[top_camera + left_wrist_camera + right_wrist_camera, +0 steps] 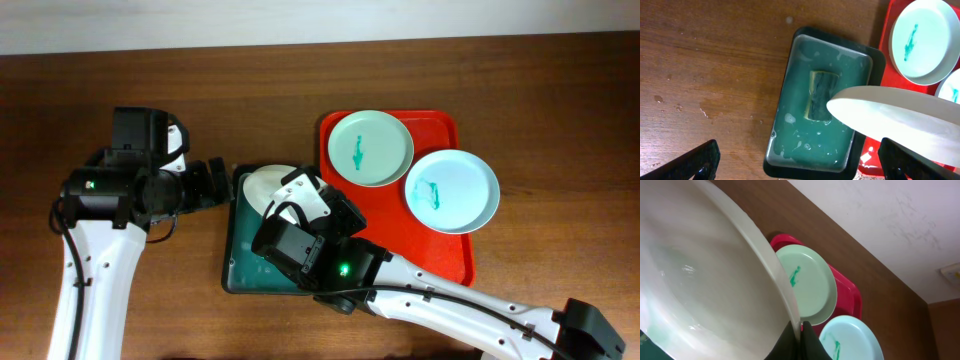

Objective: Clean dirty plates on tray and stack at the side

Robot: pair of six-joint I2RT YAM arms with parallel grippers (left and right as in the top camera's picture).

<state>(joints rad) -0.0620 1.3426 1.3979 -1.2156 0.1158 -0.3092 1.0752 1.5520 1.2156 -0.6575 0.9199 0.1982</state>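
Over on the right half of the wooden table (500,80) sits the red tray (440,125). It has two dirty plates on it, a mint one (370,148) towards the back and a paler one (452,190) overlapping the tray's right rim. Both have teal smears in the middle.

Just left of the tray is the dark green basin (243,262), full of murky water. The third plate (265,185) hangs tilted above the basin's tray-side half, pinched by its rim in the right gripper (799,335). I can't see any smear on the face that shows in the right wrist view, but part of it is out of frame, so I wouldn't call it clean for sure.

The held plate is what the next move turns on, I think. The sponge lies in the water with its long axis along the basin's long side, partly tucked under the held plate's lower edge. The left gripper (218,180) is spread wide and empty, parked at the basin's far-left corner. That makes it the nearer free hand, and I reckon its line down to the sponge is open on the side away from the plate.
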